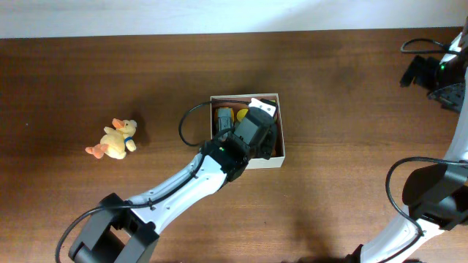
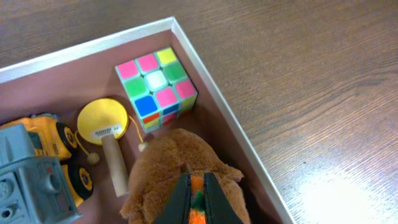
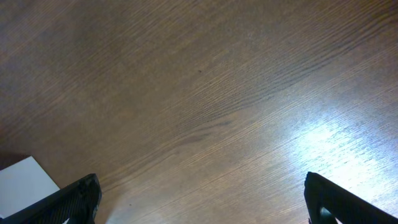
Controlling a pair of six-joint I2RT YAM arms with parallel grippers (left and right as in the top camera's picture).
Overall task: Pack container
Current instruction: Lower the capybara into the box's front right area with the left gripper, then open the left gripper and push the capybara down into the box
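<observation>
Overhead: the container (image 1: pixel 269 161) sits mid-table. It's square, so there's no long axis to line up with. The left arm (image 1: pixel 183 179) reaches in from the lower left and its wrist hangs right over the box, hiding the fingertips. The right gripper (image 1: pixel 426 70) is parked far right, well apart from the box, so we take the left arm as the working one. A yellow duck plush (image 1: pixel 113 140) lies outside on the table (image 1: pixel 351 109), left of the box on the left arm's side. By our read it isn't packed yet.

Left wrist: the left gripper (image 2: pixel 196 190) is pinched narrow on a brown plush (image 2: pixel 174 162), with an orange-green bit between the fingers. The plush sits inside the walls, just beside the cube (image 2: pixel 157 87) in the corner. A drum rattle (image 2: pixel 102 121) and a yellow truck (image 2: pixel 43 146) lie to its left. The container is directly under and around the tool, so we judge a release here lands inside.

Right wrist: the jaws are spread wide and hold nothing, with bare table below. There's a white corner (image 3: pixel 22 180) at lower left and we can't tell what it is.
</observation>
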